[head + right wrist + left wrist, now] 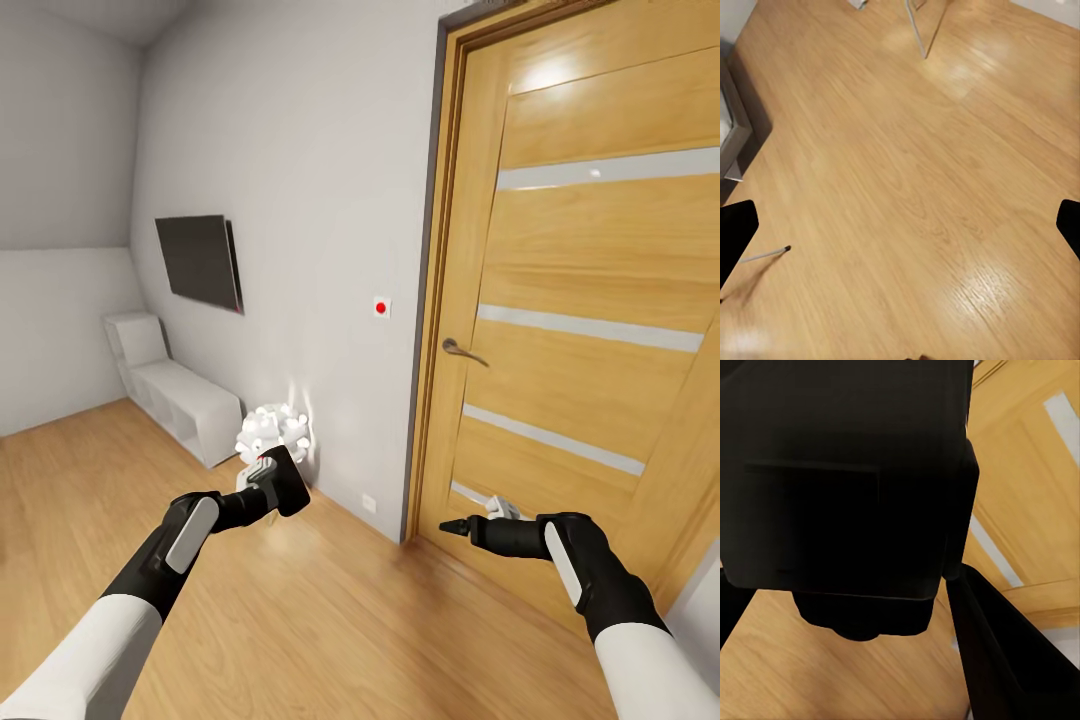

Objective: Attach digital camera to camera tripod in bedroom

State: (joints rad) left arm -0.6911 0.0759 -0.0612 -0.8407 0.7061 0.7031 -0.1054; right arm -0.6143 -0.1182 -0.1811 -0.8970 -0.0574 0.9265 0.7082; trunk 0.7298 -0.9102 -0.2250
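Note:
My left gripper (pixel 272 482) is shut on the digital camera (pixel 291 486), a small black body with a red button on top, held low in front of the white wall. In the left wrist view the camera (pixel 847 487) is a dark block right at the lens, with a black finger (pixel 1005 660) on each side of it. My right gripper (pixel 452 525) hangs open in front of the door, empty; its fingertips (pixel 735 232) stand far apart over bare floor. Two silver legs of the camera tripod (pixel 916 30) show on the wood floor in the right wrist view, one ending in a black foot (pixel 787 247).
A closed wooden door (pixel 590 330) with a metal handle (pixel 462 350) stands to the right. On the white wall hang a dark TV (pixel 200 262) and a red switch (pixel 381 307). White cube shelves (pixel 180 395) and a white spiky ornament (pixel 268 428) sit along the wall. A grey bed frame (pixel 731 135) borders the floor.

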